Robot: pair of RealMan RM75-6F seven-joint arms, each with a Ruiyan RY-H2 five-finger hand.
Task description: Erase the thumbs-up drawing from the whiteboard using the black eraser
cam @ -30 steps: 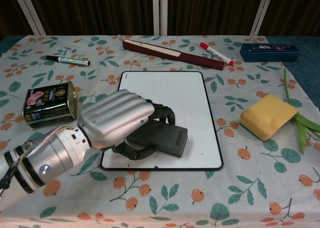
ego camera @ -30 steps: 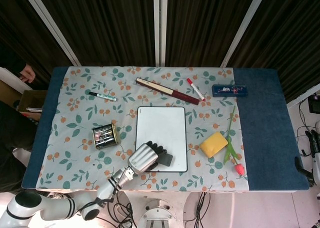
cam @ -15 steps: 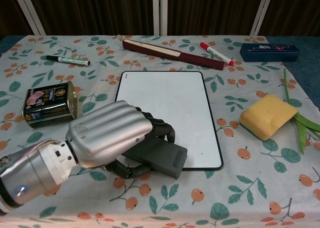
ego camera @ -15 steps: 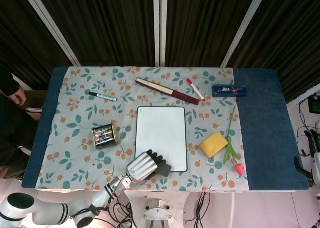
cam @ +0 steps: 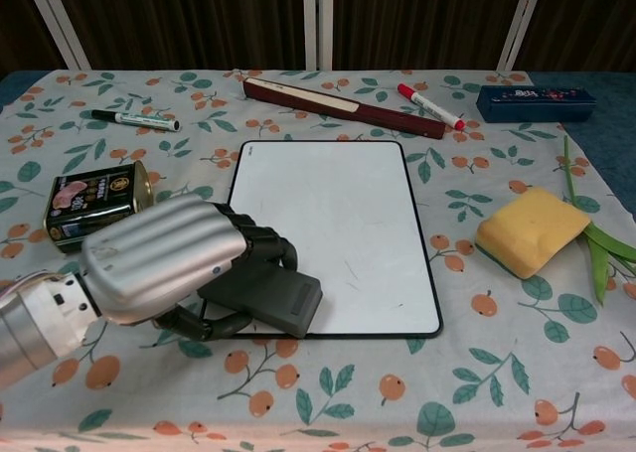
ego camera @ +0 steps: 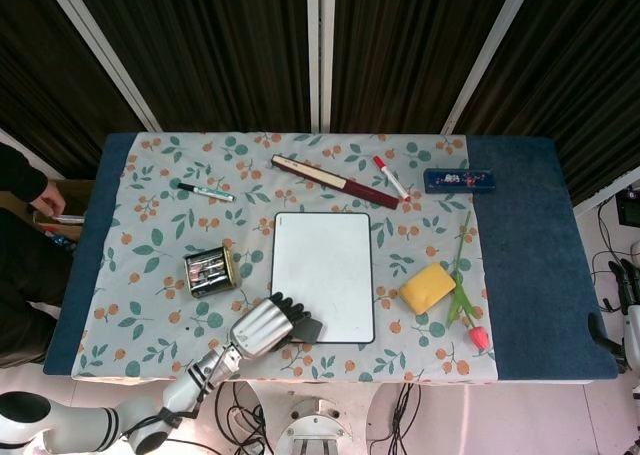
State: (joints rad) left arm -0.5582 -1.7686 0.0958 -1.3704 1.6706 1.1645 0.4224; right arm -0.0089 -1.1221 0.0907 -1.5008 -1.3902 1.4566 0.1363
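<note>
I have the left hand (cam: 164, 258) gripping the black eraser (cam: 266, 298), fingers (cam: 260, 243) curled over its top. The eraser sits on the near left corner of the whiteboard (cam: 333, 224), partly overhanging the floral tablecloth (cam: 417, 392). I see only a few faint marks on the board's white surface; I can't make out a drawing. A meat tin (cam: 94, 202) lies just left of my hand, a yellow sponge (cam: 532, 228) well to the right. My right hand shows partly at the right edge of the head view.

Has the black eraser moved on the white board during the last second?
Yes. The black eraser, held by the left robot hand, slid leftward to the bottom-left corner of the white rectangular whiteboard.
</note>
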